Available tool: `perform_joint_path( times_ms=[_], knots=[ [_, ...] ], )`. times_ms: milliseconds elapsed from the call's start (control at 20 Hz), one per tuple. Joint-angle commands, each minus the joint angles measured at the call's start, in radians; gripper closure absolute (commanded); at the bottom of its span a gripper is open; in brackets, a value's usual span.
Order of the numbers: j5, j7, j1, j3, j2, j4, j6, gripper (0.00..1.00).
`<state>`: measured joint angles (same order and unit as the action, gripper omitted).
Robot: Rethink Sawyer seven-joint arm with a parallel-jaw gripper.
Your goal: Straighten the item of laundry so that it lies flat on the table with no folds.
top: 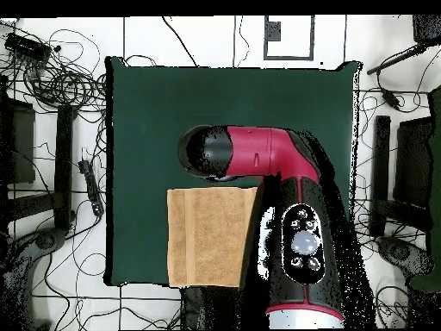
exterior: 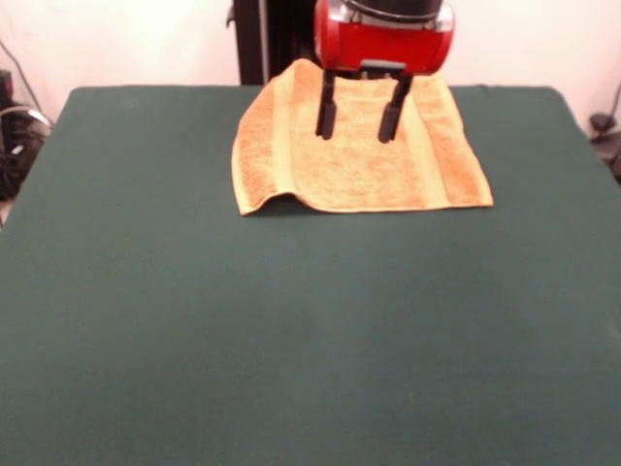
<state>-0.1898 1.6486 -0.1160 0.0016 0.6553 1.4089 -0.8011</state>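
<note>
Towel [exterior: 361, 150] lies mostly flat at upper centre of the table [exterior: 291, 330]; its lower-left corner still humps. My gripper [exterior: 357, 124] hovers above, fingers spread, empty.

Lit evenly and softly, seemingly from above, with no hard glare anywhere. In the front view, tabletop [exterior: 310, 330] rendered as a flat, matte dark green, a touch paler toward 6 o'clock. Thin dark shadow tucked under the towel [exterior: 361, 146] along its edge at 6 o'clock, deepest toward 8 o'clock. Bright sheen on the red gripper [exterior: 358, 121] housing at 12 o'clock. White wall behind nearly washed out. Overall slightly soft, terry weave smeared. From overhead, brighter and more contrasty, pale floor close to blown out.
</note>
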Motion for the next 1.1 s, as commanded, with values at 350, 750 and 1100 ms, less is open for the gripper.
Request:
perform_joint_path(
  times_ms=[350,750,1100],
  knots=[
    [0.083,0.219,0.058,0.018,-0.048,0.013,-0.069,0.0],
    [0.106,0.184,0.029,0.028,-0.01,0.092,-0.007,0.0],
    [0.106,0.145,-0.001,0.03,0.027,0.166,0.037,0.0]
  ],
)
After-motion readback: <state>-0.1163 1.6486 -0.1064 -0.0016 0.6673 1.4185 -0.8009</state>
